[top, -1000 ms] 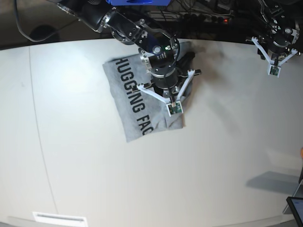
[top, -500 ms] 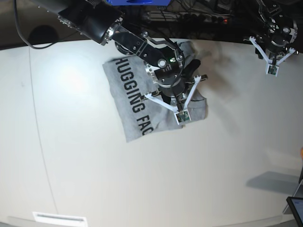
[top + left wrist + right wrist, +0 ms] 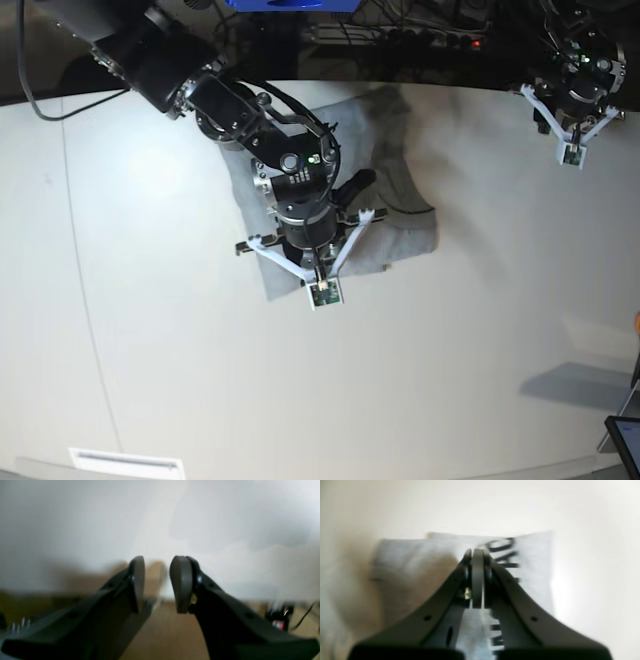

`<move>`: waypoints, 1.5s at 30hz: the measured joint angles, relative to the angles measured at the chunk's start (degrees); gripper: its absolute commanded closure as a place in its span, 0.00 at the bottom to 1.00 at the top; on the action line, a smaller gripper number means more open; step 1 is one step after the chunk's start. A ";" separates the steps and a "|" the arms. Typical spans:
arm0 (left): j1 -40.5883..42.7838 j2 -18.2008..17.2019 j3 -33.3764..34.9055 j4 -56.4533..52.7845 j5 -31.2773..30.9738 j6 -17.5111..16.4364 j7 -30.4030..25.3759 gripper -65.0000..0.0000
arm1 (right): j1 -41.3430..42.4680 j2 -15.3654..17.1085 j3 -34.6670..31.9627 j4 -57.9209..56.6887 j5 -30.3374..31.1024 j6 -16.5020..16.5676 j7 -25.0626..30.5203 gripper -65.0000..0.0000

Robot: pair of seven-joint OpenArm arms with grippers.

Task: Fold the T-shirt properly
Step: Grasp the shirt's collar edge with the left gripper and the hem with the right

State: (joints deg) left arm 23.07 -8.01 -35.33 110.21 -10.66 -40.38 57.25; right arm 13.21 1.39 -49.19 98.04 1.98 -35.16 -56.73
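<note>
Your right gripper (image 3: 477, 555) has its jaws pressed flat together with no gap, and no cloth shows pinched between the pads, so it grips nothing. Directly beneath and ahead of its tips lies the T-shirt (image 3: 420, 562), light grey, spread on the white table (image 3: 595, 555); the black block lettering (image 3: 506, 552) runs just to the right of the closed fingers (image 3: 478, 580) and passes under them, while the plain grey part stretches off to the left, shaded by the arm. In the base view the same right gripper (image 3: 322, 290) hangs over the near edge of the T-shirt (image 3: 405, 225), with the cloth's bulk behind it and off to one side, and bare table (image 3: 200, 380) in front of it; whether the tips touch the fabric you cannot tell. Your left gripper (image 3: 157, 580) stands partly open, a clear gap between its two pads (image 3: 181, 580), with nothing between them. Ahead of it the wrist view shows only blurred pale surface. In the base view the left gripper (image 3: 573, 140) hovers at the table's far edge, well apart from the T-shirt.
</note>
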 measured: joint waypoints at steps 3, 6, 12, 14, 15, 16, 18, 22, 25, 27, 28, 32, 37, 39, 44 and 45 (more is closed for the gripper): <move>-2.25 -0.13 3.32 2.16 -2.45 0.00 -0.92 0.69 | 1.05 -0.17 -0.07 -0.81 0.20 0.20 0.37 1.00; -6.08 -0.09 8.50 1.95 -1.18 0.00 -0.20 0.69 | 1.70 -0.15 -0.07 -2.82 0.20 0.17 0.48 1.00; -11.61 0.81 17.73 0.87 -1.20 0.00 -0.44 0.69 | 1.66 -0.33 0.35 -4.72 0.20 0.24 3.17 1.00; -13.46 0.87 20.22 -1.62 -1.01 0.00 -0.48 0.69 | 1.66 -0.61 2.12 -6.97 0.59 0.66 3.28 1.00; -14.34 0.83 21.27 -3.39 -1.05 0.00 -0.63 0.69 | 1.66 -0.39 3.04 -7.98 0.63 0.46 3.04 1.00; -14.99 0.87 22.10 -5.25 -0.98 0.00 -0.72 0.69 | 1.55 -0.15 3.72 -8.63 0.46 0.22 3.08 1.00; -16.22 0.96 23.45 -9.25 -0.81 0.00 -0.59 0.69 | 1.51 0.24 5.05 -9.29 0.46 0.20 4.09 1.00; -16.22 2.03 24.26 -14.14 -0.39 0.02 -6.60 0.69 | 1.68 0.42 6.47 -10.75 0.22 0.31 5.90 1.00; -16.37 2.10 24.24 -16.70 -1.53 0.02 -9.73 0.69 | 1.51 1.20 6.95 -12.87 0.42 0.44 5.70 1.00; -16.74 1.92 24.20 -17.94 -2.16 0.04 -10.58 0.69 | 1.53 1.79 6.95 -13.90 0.44 0.52 7.13 1.00; -16.85 1.92 24.20 -18.10 -2.25 0.04 -10.64 0.69 | 1.53 2.03 6.95 -14.43 0.50 0.66 8.13 1.00; -16.48 1.95 23.82 -18.32 -1.97 0.24 -12.55 0.69 | 1.53 2.27 8.13 -18.25 0.59 0.66 10.08 1.00; -16.55 1.33 24.28 -18.34 1.33 0.17 -13.49 0.69 | 1.55 3.23 8.07 -21.49 0.44 0.72 13.29 1.00; -16.52 1.33 24.26 -18.29 1.64 0.17 -13.64 0.69 | 1.53 3.98 8.09 -21.84 0.42 0.63 13.16 1.00; -16.52 1.31 23.96 -18.01 2.10 -0.04 -13.60 0.69 | 2.27 4.37 8.07 -21.75 0.46 0.63 12.37 1.00; -16.37 1.03 23.98 -17.86 2.12 -0.04 -13.57 0.69 | 2.58 4.63 8.04 -21.38 0.66 0.66 12.24 1.00</move>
State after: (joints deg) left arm 6.70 -6.98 -11.35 92.36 -8.54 -40.42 43.68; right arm 15.79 6.02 -41.15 76.66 2.63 -34.50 -44.49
